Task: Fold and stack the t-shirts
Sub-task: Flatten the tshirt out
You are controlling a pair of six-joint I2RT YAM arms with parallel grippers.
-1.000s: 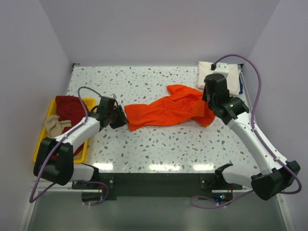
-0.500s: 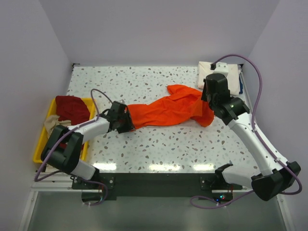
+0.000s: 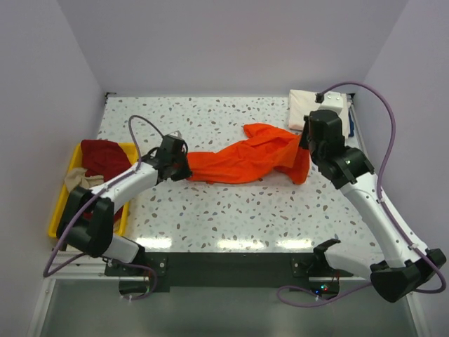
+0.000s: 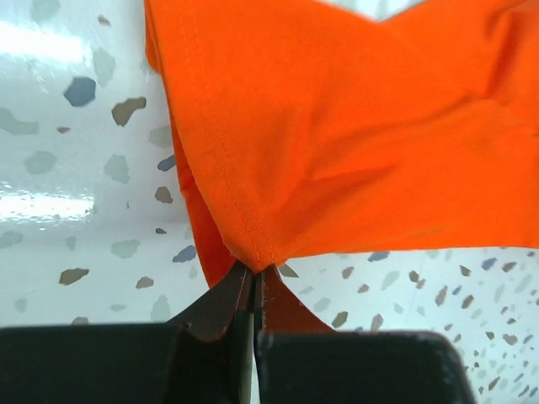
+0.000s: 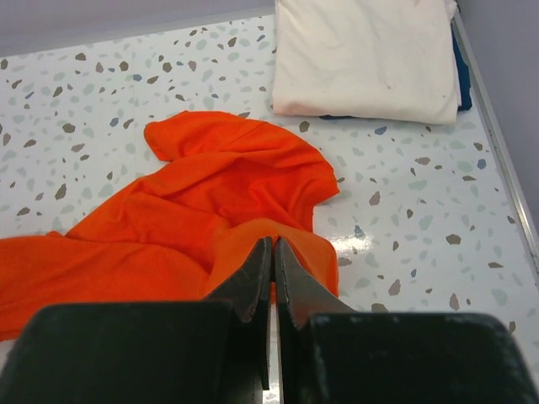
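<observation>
Tabletop (image 3: 245,210): left pincer (image 4: 253,276), right pincer (image 5: 273,246) clamp orange t-shirt (image 3: 238,163).

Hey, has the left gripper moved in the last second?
Yes. The left gripper has shifted right and slightly toward the far edge, away from the yellow tray, and shut on the orange t-shirt.

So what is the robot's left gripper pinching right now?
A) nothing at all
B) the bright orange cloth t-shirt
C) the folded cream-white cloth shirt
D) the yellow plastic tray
B: in the left wrist view, the left gripper has its jaws shut on a hemmed corner of the bright orange cloth t-shirt.
</observation>
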